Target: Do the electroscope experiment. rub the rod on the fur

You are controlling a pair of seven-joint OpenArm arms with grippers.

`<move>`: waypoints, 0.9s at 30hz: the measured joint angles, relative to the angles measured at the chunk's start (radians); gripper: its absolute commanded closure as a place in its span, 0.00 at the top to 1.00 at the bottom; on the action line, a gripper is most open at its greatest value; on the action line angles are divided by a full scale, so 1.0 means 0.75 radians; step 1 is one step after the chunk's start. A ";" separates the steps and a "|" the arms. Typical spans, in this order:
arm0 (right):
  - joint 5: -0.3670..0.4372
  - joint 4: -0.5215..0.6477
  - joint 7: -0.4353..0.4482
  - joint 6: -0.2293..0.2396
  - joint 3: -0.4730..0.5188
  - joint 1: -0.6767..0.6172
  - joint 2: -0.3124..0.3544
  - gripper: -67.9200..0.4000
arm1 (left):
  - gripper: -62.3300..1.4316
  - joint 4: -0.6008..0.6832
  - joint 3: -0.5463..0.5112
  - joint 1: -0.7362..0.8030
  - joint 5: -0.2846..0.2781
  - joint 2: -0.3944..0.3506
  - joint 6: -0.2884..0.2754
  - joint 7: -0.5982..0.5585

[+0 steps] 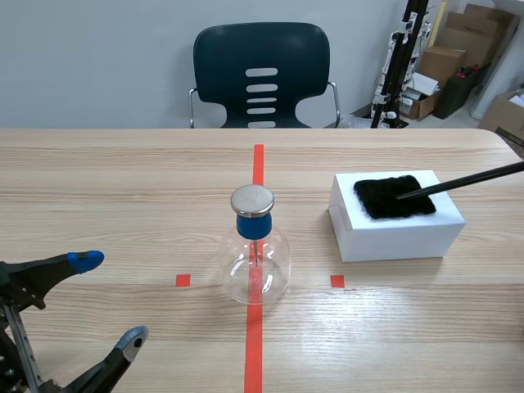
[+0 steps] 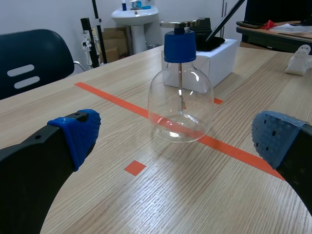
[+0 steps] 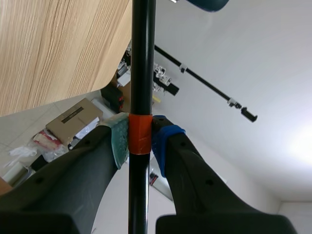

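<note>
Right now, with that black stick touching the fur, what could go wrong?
The rod is long and pinched at just one taped spot by the right gripper, so it might twist or slip while rubbing. The fur seems simply laid on the white box; hard strokes could drag it off.

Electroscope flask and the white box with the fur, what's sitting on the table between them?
Nothing: in the scene view, only bare table separates the flask from the white box.

Black rod [image 1: 467, 180], held end beyond the scene view's right edge.
</note>
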 measured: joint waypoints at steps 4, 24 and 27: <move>0.001 0.000 -0.032 0.056 0.000 0.000 -0.019 0.01 | 1.00 0.000 0.000 0.000 0.000 0.000 0.000 0.000; -0.001 0.000 -0.134 0.120 -0.133 0.117 -0.128 0.01 | 1.00 0.000 0.000 0.000 0.000 0.000 0.000 0.000; -0.009 0.000 -0.140 0.116 -0.146 0.116 -0.150 0.01 | 1.00 0.000 0.000 0.000 0.000 0.000 0.000 0.000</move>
